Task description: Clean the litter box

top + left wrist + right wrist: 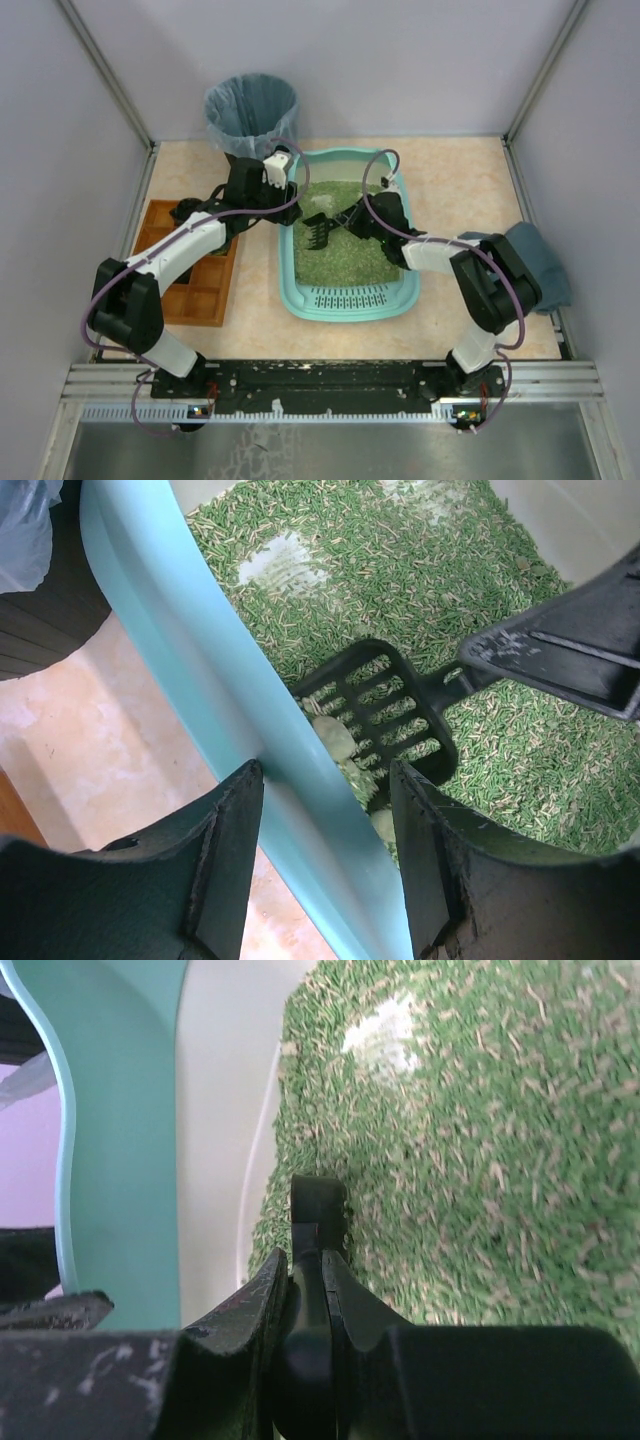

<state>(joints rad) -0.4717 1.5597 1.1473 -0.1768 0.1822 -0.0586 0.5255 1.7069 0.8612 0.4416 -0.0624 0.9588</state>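
"Teal plastic litter box (pixel 350 298), desk centre, toward the far edge?"
"Yes. Stiff, probably litter-heavy; hold by the rim. Left fingers (pixel 225 860) straddle its left rim, half open. Right fingers (pixel 250 1305) nearly closed on black scoop (pixel 385 715) handle."

a black bin (pixel 252 112) lined with a blue-grey bag stands at the upper left of the top view, at the far edge of the beige surface (pixel 450 180). a brown wooden compartment tray (pixel 205 295) lies at the left. a crumpled blue-grey cloth (pixel 545 265) sits at the right edge.
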